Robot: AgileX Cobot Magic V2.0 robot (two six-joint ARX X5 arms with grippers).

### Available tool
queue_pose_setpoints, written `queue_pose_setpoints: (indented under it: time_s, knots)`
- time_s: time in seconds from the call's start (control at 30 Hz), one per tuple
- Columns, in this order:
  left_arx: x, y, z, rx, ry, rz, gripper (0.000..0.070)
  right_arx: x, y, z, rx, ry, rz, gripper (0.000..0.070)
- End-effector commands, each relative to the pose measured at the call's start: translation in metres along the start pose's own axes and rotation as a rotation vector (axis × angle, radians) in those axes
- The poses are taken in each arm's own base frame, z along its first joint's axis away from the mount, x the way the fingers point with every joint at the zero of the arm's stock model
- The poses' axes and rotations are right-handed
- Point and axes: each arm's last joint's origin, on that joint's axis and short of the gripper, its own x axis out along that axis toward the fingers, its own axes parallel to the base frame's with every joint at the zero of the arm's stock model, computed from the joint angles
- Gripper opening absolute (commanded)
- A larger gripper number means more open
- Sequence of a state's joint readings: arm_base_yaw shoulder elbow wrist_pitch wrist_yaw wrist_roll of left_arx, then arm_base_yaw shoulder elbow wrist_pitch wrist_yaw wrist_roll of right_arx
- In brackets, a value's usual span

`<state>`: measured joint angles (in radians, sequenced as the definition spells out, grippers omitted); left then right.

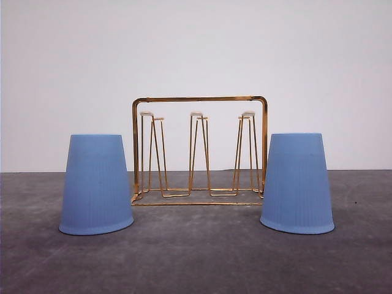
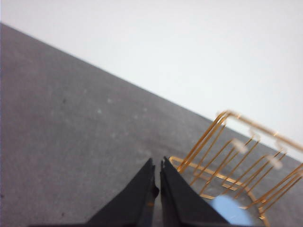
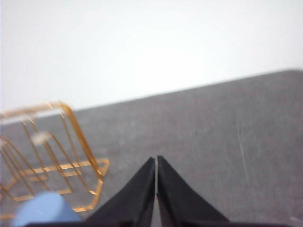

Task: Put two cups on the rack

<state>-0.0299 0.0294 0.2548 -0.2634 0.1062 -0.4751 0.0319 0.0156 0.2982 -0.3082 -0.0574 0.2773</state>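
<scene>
Two light blue ribbed cups stand upside down on the dark grey table, one at the left [image 1: 96, 185] and one at the right [image 1: 297, 183]. Between them, slightly farther back, stands the gold wire rack [image 1: 199, 150] with three white-tipped prong pairs, all bare. My left gripper [image 2: 156, 164] is shut with nothing in it; the rack [image 2: 236, 161] and the top of a blue cup [image 2: 230, 210] lie beside it. My right gripper [image 3: 155, 159] is also shut and holds nothing, with the rack [image 3: 52, 156] and a blue cup [image 3: 45, 210] off to its side.
The table [image 1: 196, 257] is a dark grey mat running back to a plain white wall [image 1: 196, 49]. Open floor lies in front of the cups and to both outer sides.
</scene>
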Motion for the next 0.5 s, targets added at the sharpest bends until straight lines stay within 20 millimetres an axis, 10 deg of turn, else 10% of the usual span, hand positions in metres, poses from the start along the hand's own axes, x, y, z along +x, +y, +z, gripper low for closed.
queue_pose_setpoints:
  time_s: [0.0,0.47]
  knots:
    - [-0.009,-0.009,0.016,0.001,0.025,0.018,0.0003,-0.008,0.005,0.015,0.023,0.027,-0.006,0.0002]
    - [-0.006,-0.035,0.047,0.085,0.514,-0.126,0.0003,0.005,0.019,0.039,-0.01,0.458,0.165,0.0002]
